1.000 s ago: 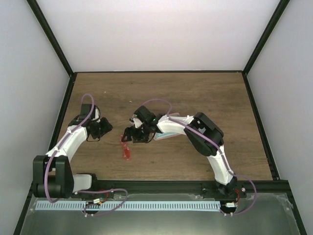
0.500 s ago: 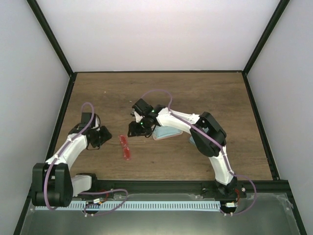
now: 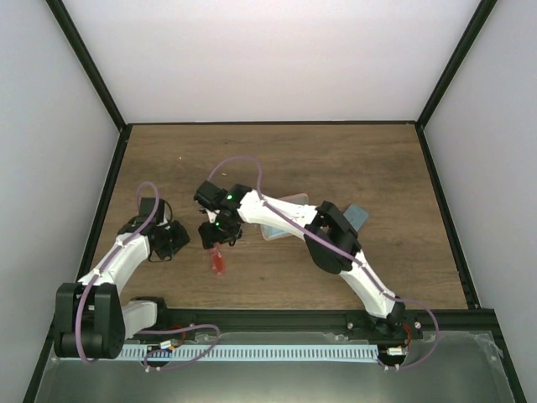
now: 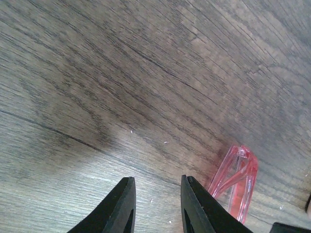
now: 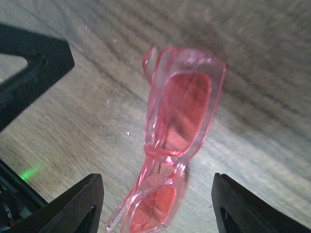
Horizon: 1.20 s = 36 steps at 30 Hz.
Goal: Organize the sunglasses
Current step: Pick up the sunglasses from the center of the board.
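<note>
R gripper (image 5: 155, 182): jaws apart, straddling 1 pink sunglasses (image 5: 187, 111) on table (image 5: 272, 58). L gripper (image 4: 157, 180): jaws narrowly apart, apparently empty.

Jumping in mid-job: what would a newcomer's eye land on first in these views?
The pink translucent sunglasses stand out, lying on the wood table left of centre. The right claw is poised right over them, jaws wide open and not touching. The left claw hangs just to their left, empty, and a pale blue item lies partly hidden under the right arm.
</note>
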Each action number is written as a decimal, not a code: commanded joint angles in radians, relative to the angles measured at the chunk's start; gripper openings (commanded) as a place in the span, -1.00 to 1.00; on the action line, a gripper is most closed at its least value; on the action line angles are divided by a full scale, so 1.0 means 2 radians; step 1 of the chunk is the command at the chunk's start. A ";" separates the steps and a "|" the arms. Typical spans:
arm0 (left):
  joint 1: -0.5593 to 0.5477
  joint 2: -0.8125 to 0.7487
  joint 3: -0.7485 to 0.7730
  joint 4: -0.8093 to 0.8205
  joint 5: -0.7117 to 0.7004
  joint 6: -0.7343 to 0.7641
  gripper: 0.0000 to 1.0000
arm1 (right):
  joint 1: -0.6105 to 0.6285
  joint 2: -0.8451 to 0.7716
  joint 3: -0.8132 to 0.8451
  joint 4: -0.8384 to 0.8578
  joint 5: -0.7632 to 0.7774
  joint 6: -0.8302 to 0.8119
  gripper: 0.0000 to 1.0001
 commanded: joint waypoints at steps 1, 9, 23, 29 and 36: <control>0.003 -0.009 -0.002 -0.005 0.003 -0.019 -0.46 | 0.011 0.022 0.035 -0.073 0.031 -0.003 0.26; 0.002 -0.045 -0.022 -0.009 0.004 -0.037 -0.45 | 0.012 0.028 -0.003 -0.056 0.039 0.003 0.12; 0.003 -0.040 -0.029 0.011 0.034 -0.030 -0.36 | 0.001 0.011 -0.018 -0.022 0.039 0.013 -0.65; 0.003 -0.066 -0.028 0.051 0.074 -0.036 0.45 | -0.017 -0.027 -0.036 0.004 -0.002 0.029 -0.66; 0.003 -0.136 -0.028 0.060 0.060 -0.070 0.67 | -0.037 -0.089 -0.071 0.033 -0.030 0.039 -0.66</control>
